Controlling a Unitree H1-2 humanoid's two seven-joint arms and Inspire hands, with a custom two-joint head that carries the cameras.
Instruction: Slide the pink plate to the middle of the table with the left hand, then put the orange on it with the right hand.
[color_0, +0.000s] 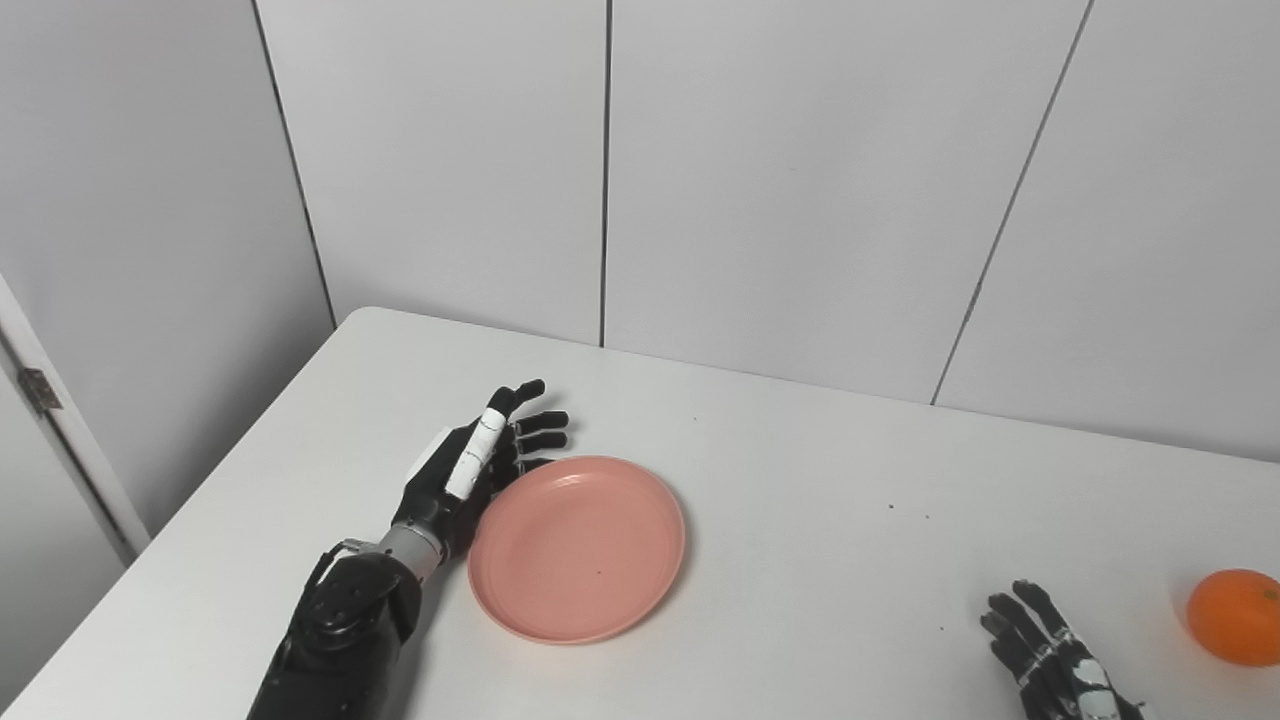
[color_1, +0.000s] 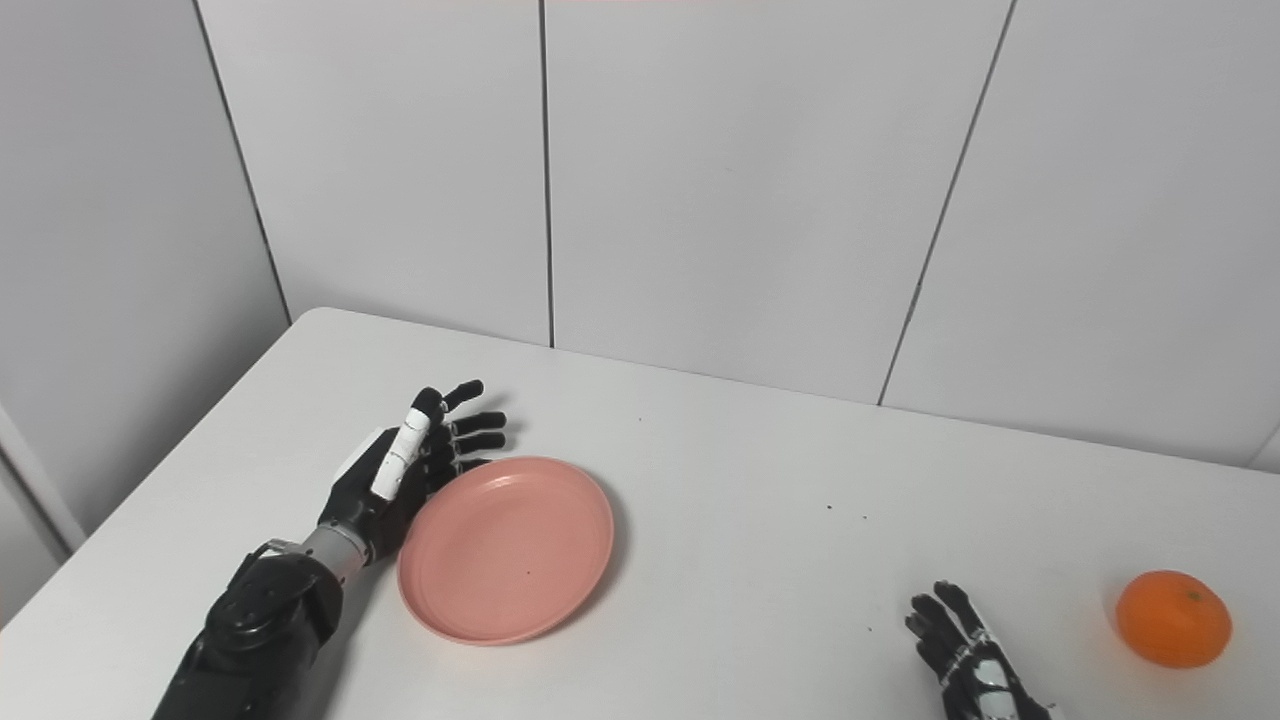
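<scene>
Left robot hand (color_0: 470, 470): on edge at the left rim of the plate, fingers stretched out and a little apart toward the far wall, grasping nothing; the palm side faces the plate and looks to be touching its rim, or all but.
Pink plate (color_0: 578, 546): flat on the white counter (color_0: 800, 470), left of the middle, empty. From the left robot hand it lies directly to the right, so a push from that hand would carry it rightward toward the centre.
Open stretch: bare counter lies between the plate and the right robot hand, with nothing visible in the way of a slide.
Right robot hand (color_1: 965, 660): low at the near edge, fingers spread and pointing away, holding nothing; partly cut off by the frame.
Orange (color_1: 1173, 618): sits on the counter near the right side, just to the right of the right robot hand and apart from it, well away from the plate.
Nearer hand: left for the plate, right for the orange.
Step in hand, as I judge it: the slide comes first; the orange waits.
</scene>
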